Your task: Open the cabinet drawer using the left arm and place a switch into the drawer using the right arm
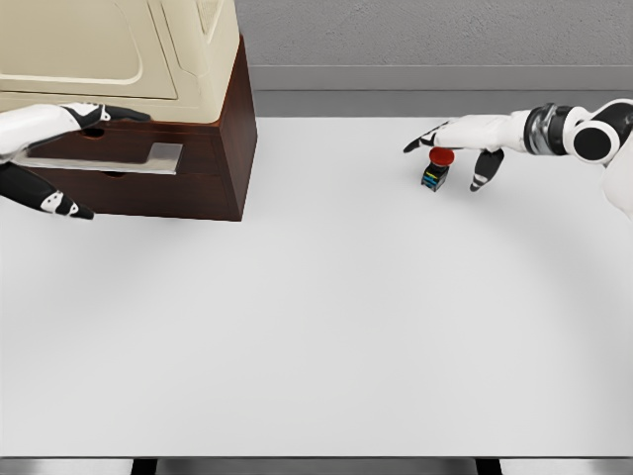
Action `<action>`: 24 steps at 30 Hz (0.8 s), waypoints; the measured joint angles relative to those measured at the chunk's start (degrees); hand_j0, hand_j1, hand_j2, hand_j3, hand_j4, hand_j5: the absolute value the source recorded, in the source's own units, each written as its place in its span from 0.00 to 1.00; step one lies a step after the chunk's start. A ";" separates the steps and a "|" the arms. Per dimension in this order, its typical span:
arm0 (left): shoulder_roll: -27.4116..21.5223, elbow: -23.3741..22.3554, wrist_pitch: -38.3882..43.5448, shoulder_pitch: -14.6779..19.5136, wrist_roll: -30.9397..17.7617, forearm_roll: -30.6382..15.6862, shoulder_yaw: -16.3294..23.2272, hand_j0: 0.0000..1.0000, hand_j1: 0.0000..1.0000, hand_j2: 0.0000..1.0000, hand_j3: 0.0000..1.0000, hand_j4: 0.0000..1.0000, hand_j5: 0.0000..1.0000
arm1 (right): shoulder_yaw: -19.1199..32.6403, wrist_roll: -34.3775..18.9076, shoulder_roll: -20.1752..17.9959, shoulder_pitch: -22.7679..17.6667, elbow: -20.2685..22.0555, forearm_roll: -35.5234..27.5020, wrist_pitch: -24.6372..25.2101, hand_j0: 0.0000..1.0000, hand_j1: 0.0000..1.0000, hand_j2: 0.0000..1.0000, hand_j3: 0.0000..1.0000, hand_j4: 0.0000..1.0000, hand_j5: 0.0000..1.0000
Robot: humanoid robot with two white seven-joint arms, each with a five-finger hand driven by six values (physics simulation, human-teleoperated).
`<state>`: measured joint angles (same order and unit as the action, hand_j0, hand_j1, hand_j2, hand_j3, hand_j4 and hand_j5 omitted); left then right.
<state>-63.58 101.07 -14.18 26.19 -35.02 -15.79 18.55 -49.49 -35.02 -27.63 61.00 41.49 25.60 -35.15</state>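
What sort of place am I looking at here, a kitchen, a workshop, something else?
Probably a simulated test bench rather than a real room: a plain white table against a bare grey wall, holding only a dark wooden cabinet with a large cream-coloured object on top and a small red-button switch, with a white robot hand over the switch.

switch (436, 170): red-capped, upright, table's right | cabinet drawer (119, 158): dark brown, left, closed

no readable text, label or number shows on anything
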 measured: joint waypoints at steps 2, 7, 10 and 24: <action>0.03 -0.01 1.08 1.84 0.00 -0.14 0.67 1.00 1.00 1.00 1.00 1.00 1.00 | 0.11 0.00 0.21 0.00 -0.14 -0.03 0.00 1.00 1.00 1.00 1.00 1.00 1.00; 0.01 -0.03 3.41 5.01 0.00 -1.05 4.48 1.00 1.00 1.00 1.00 1.00 1.00 | 0.26 0.00 0.97 0.09 -0.26 -0.08 0.02 0.98 0.98 0.98 0.98 0.98 0.98; -0.67 -0.01 3.67 7.03 0.01 -1.67 5.83 1.00 1.00 1.00 1.00 1.00 1.00 | 0.30 0.00 1.22 0.09 -0.30 -0.09 0.02 0.97 0.97 0.97 0.97 0.97 0.97; -2.63 -0.07 6.21 11.08 0.00 -3.77 12.93 1.00 1.00 1.00 1.00 1.00 1.00 | 0.31 0.19 2.67 0.62 -3.05 0.00 0.65 0.89 0.89 0.89 0.89 0.89 0.89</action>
<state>-66.21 101.00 -7.97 37.27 -35.02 -19.57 31.48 -49.18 -34.83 -24.96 61.61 38.44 25.60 -34.50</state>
